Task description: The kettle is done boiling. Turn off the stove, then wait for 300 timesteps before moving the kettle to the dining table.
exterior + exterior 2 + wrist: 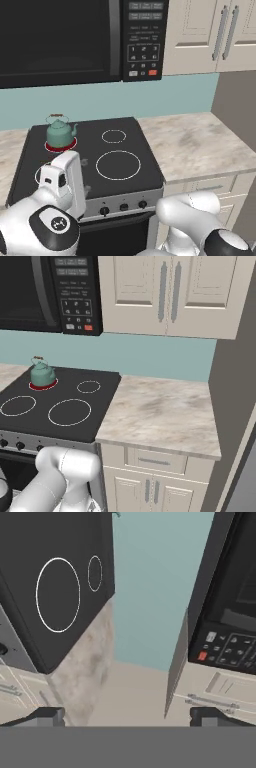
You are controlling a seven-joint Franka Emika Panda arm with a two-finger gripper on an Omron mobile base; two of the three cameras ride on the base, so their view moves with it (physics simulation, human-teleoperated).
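The teal-green kettle (60, 132) (42, 375) stands upright on the back-left burner of the black stove (130, 142) (100, 387), and that burner glows red under it. Black knobs (123, 206) (20, 446) line the stove's grey front panel. My gripper (75, 177) hovers over the stove's front-left part, well short of the kettle and above the knobs. In the hand view the gripper (129, 718) is open, its tips far apart with nothing between them, facing the back wall with the stove (30, 557) rolled to the left. The dining table is out of view.
A black microwave (75, 40) (55, 291) (235, 587) hangs low over the stove. A marbled counter (195, 142) (160, 413) runs to the right, with cream cabinets (170, 291) above it and a dark wall (237, 105) at its far end.
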